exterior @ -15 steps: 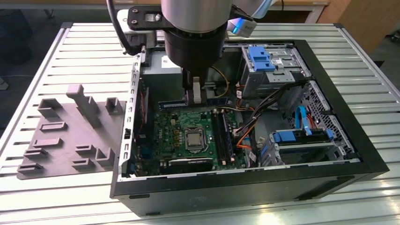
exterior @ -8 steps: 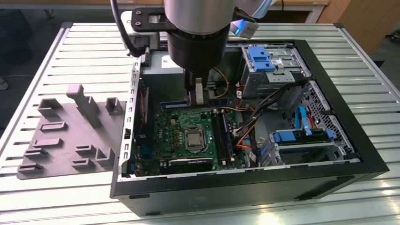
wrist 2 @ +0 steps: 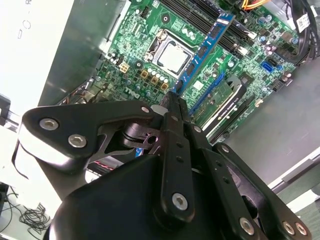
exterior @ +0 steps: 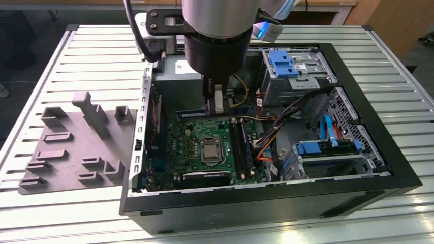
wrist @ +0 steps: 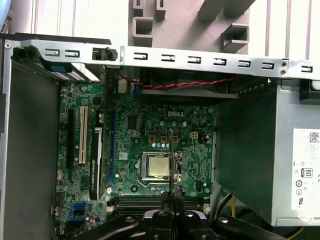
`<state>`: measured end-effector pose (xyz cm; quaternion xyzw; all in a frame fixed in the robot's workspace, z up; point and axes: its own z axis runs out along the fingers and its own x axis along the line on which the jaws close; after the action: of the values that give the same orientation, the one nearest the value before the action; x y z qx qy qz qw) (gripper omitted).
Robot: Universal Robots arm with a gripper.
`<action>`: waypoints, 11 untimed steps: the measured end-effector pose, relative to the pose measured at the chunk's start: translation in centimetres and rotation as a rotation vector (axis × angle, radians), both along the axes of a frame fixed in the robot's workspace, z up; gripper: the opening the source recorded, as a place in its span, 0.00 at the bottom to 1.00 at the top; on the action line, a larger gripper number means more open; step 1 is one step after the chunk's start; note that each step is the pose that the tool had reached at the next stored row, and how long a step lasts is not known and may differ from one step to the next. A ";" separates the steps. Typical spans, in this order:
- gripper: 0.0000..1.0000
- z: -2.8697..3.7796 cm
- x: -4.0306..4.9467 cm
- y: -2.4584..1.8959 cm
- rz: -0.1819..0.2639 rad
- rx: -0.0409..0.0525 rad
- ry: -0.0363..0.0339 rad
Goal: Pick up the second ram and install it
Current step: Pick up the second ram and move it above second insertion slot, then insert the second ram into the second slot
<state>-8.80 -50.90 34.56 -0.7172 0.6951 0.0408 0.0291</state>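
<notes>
claw point(wrist 2: 175, 100) pinches second ram point(wrist 2: 206, 47); edge-on, first wrist view

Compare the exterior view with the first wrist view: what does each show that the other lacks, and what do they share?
Exterior view extras: the arm's round wrist body and orange cables. First wrist view extras: a white expansion slot and the power supply's label. Shared: the motherboard, its processor socket, and the claw shut on the second ram above the board.
</notes>
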 end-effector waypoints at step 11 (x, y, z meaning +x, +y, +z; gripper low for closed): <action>0.12 0.00 0.25 0.00 0.000 0.0000 0.0000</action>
<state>-8.55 -50.90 34.56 -0.7172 0.6951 0.0408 0.0291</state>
